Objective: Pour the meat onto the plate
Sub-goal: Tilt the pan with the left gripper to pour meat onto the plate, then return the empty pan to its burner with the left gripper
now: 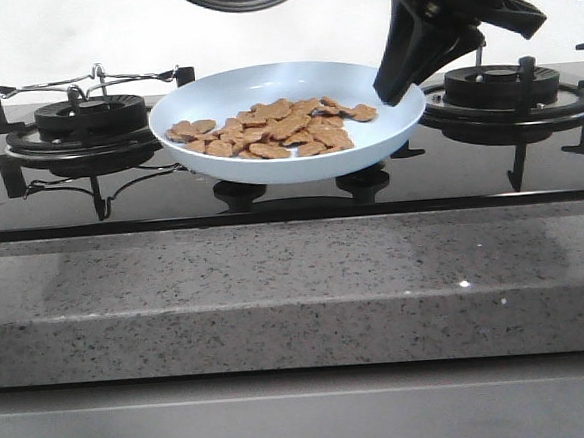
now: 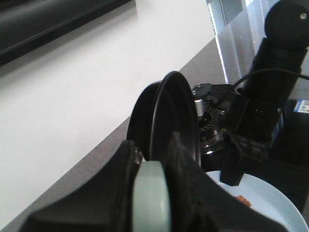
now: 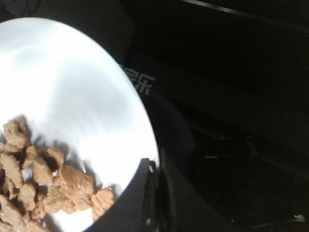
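Right claw (image 1: 395, 89) angled down, fingers pinched together, left claw (image 2: 159, 193) raised, clamped shut.

This is a kitchen. A black gas stove (image 1: 290, 194) with two burners (image 1: 89, 118) sits in a gray stone tabletop (image 1: 297, 289).

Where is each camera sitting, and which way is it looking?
Front view: sits low in front of the counter, looking forward at the stove; shows the plate of meat and the right gripper at its rim.
Left wrist view: rides the left arm, looking past the left gripper along the tilted black pan toward the right arm.
Right wrist view: rides the right arm, looking down at plate and meat, fingers on the rim.
All three views share the plate.
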You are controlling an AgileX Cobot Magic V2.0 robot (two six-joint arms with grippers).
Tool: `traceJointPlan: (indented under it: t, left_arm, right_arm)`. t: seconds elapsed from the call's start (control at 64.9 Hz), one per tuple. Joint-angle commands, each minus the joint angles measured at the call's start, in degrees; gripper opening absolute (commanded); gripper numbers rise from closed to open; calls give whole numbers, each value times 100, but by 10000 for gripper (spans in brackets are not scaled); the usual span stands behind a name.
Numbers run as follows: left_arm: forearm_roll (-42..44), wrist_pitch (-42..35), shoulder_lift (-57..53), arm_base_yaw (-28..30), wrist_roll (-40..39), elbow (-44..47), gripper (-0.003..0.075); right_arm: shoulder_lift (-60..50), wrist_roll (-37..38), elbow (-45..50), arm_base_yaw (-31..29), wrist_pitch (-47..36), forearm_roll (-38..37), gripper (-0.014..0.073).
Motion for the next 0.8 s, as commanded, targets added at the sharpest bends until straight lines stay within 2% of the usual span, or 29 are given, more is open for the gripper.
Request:
traceJointPlan:
  t: [0.0,0.139,0.339,0.477,0.647,0.785]
  left_arm:
    - [-333,-413,-148,20,-462,-185,-20]
    - [-511,-436,-87,427,-1009,-196,-20]
    - [-991,-358,280,1400,-1987,-308,-20]
    - [-1817,-319,653,2040,-2461,-331,-20]
    - [-3155,385,1314,2756,-2798,-331,-20]
    - [-3178,879,1818,3151,-3553,-354,-20]
  right_arm:
    - [-223,-38,-148,12,-171,150,-69]
    - [-223,-38,-148,12,-171,150,-69]
    - [-223,-38,-148,12,-171,150,-69]
    - [-223,-38,-148,12,-171,150,-69]
    - [-223,-38,-148,12,-171,150,-69]
    - [-223,-38,-148,12,-171,150,-69]
